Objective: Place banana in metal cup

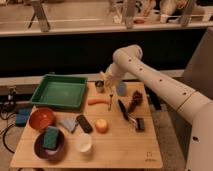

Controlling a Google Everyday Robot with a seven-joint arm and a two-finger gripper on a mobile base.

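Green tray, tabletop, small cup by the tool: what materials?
Rectangular green tray: likely plastic, uniform matte colour. Tabletop: light wood, pale tan board look. Small dark-silver metal cup: apparently metal, dim sheen. The tool sits right beside it, near the pale yellow banana.
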